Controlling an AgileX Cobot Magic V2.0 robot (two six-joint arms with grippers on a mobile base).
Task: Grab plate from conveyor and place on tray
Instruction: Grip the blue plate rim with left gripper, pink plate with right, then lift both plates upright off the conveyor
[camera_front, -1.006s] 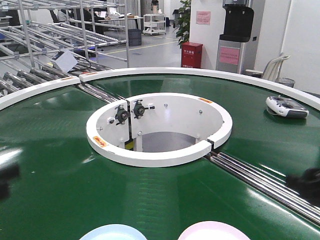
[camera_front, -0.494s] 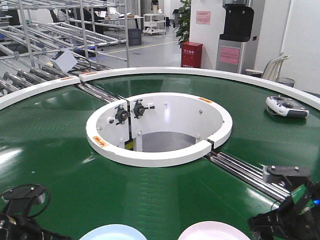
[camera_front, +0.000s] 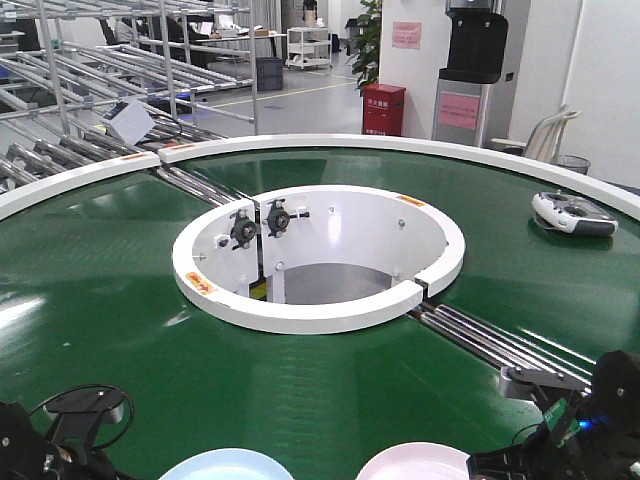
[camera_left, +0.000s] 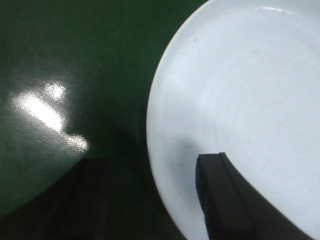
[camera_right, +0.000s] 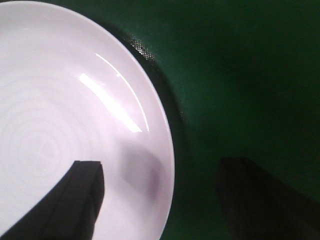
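My left gripper (camera_left: 155, 200) is spread wide, one finger over the pale blue plate (camera_left: 240, 90) and the other over bare belt, straddling its rim. My right gripper (camera_right: 167, 200) gapes the same way across the rim of the pink plate (camera_right: 60, 115). Both plates lie side by side on the conveyor (camera_front: 120, 300), at its near edge.

At 10 o'clock stand grey metal roller racks (camera_front: 90, 60). At 12 o'clock the glossy grey floor (camera_front: 300, 100) runs back to a white shelf trolley (camera_front: 308, 48). At 1 o'clock a white wall (camera_front: 425, 70) carries a pink notice (camera_front: 406, 35). A red cabinet (camera_front: 384, 110) stands below it and a green plant (camera_front: 367, 40) beside it. A black machine (camera_front: 475, 45) is at 2 o'clock.
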